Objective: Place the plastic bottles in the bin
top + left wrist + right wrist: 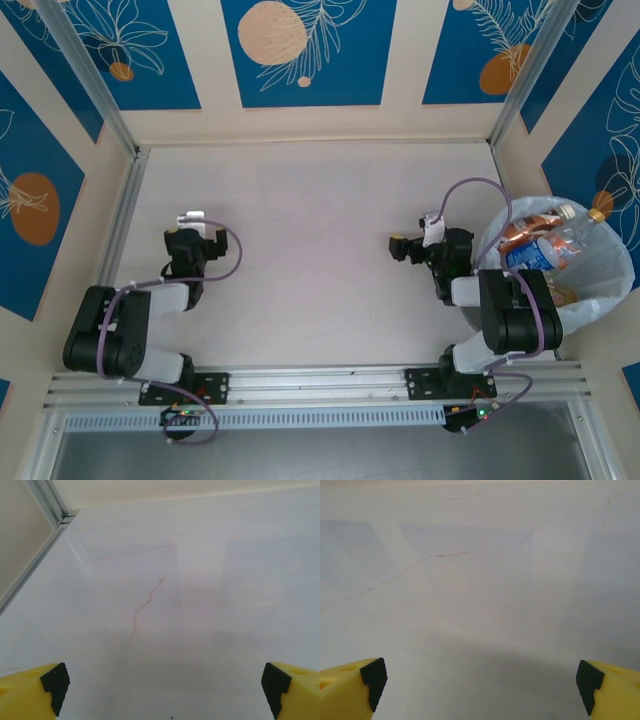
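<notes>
Overhead, the left arm sits folded at the near left of the worktop. Its elbow is drawn back toward the left wall and its forearm reaches toward the far side. The left hand hangs low over bare surface with its jaws spread wide and nothing between them. Its yellow fingers, tipped with black pads, sit at the two lower corners of the wrist view.

The worktop is pale and marble-like, crossed by thin brownish veins. An aluminium rail runs along its near edge, where both bases are bolted. Cream walls close in the left, far and right sides. They carry blue panels printed with white leaf outlines and orange discs.

The right arm is folded too, its forearm angled toward the left. The right hand is likewise wide open and holds nothing, low above the veined surface.

At the far right, just beside the right arm and against the right wall, stands the bin, lined with a translucent white bag. The plastic bottles lie jumbled inside it. One has an orange-brown label and one a blue label.
</notes>
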Action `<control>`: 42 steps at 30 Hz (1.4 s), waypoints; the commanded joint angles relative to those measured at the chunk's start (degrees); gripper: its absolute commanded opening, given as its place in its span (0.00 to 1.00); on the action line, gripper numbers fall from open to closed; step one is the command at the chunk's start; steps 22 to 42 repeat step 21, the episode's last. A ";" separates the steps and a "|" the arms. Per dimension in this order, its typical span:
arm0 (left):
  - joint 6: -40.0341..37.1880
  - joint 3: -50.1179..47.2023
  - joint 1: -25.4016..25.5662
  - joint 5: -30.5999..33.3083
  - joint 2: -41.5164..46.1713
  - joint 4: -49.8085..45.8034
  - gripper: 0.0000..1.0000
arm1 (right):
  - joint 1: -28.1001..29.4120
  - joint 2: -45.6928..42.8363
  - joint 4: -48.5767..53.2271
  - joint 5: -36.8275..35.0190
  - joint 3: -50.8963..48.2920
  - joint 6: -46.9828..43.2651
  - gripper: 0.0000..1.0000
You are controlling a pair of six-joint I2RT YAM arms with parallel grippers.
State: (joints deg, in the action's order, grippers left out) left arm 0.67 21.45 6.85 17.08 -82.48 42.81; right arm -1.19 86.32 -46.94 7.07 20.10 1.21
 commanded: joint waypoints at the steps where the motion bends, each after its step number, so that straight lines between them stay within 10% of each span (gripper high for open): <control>1: -1.06 -0.45 -0.78 -1.11 -6.49 10.98 1.00 | -2.34 1.29 -2.84 2.51 2.37 3.67 0.99; 6: -0.51 0.10 -0.80 -0.67 -5.25 7.35 1.00 | -0.23 1.07 0.86 -7.06 3.93 4.49 0.99; 42: -1.28 0.26 -0.81 -2.49 -5.46 7.29 1.00 | 0.83 0.95 0.59 -10.50 3.76 4.58 0.99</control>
